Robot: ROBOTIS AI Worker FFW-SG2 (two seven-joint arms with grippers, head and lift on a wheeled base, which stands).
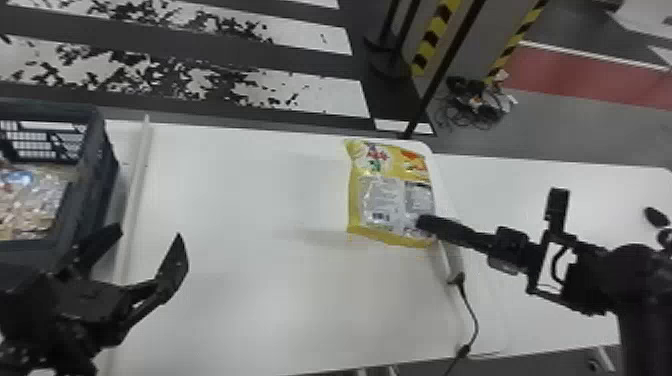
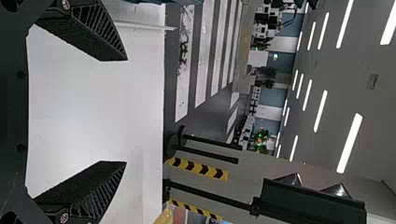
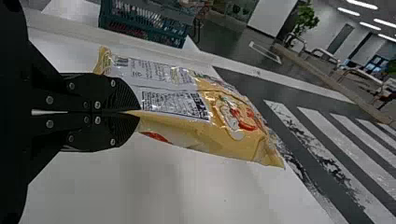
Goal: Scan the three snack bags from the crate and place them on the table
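Observation:
In the head view my right gripper (image 1: 425,225) is at the near right part of a yellow snack bag (image 1: 392,192), whose printed label side faces up over the table's right part. The right wrist view has the right gripper (image 3: 135,113) shut on an edge of the snack bag (image 3: 201,112). My left gripper (image 1: 150,235) stands open beside the crate (image 1: 97,175) in the head view, with nothing between its fingers. In the left wrist view the left gripper (image 2: 123,111) is spread wide above the white table (image 2: 93,112). More packaged contents (image 1: 32,200) lie inside the crate.
A pale raised strip (image 1: 132,200) crosses the table beside the crate. A dark cable (image 1: 472,320) hangs near the right arm. Stands with a black pole (image 1: 440,65) rise beyond the table's far edge. A second white tabletop (image 1: 600,200) lies beneath the right arm.

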